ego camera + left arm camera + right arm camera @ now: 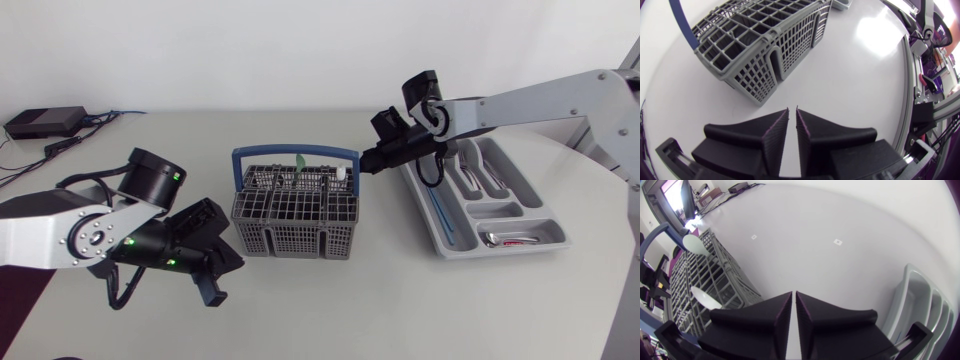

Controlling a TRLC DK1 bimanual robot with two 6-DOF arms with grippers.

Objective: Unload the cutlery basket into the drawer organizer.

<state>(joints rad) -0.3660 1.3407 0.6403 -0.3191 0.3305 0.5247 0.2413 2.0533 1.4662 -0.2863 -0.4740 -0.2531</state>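
While left tool (214,276) sits closed beside cutlery basket (295,215) — right tool (366,162), closed too, hangs between it and drawer organizer (505,212).

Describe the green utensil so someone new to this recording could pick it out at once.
Mid-table stands a grey mesh cutlery basket with a blue handle. Near its rear wall, about midway under that handle, a green utensil sticks up. It is the only green piece there; the white utensil stands nearer the basket's end.

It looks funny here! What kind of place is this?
Probably a robot lab, not a kitchen: a silver-grey left robot arm and right robot arm at a white table, with a grey mesh cutlery basket and grey plastic drawer organizer.
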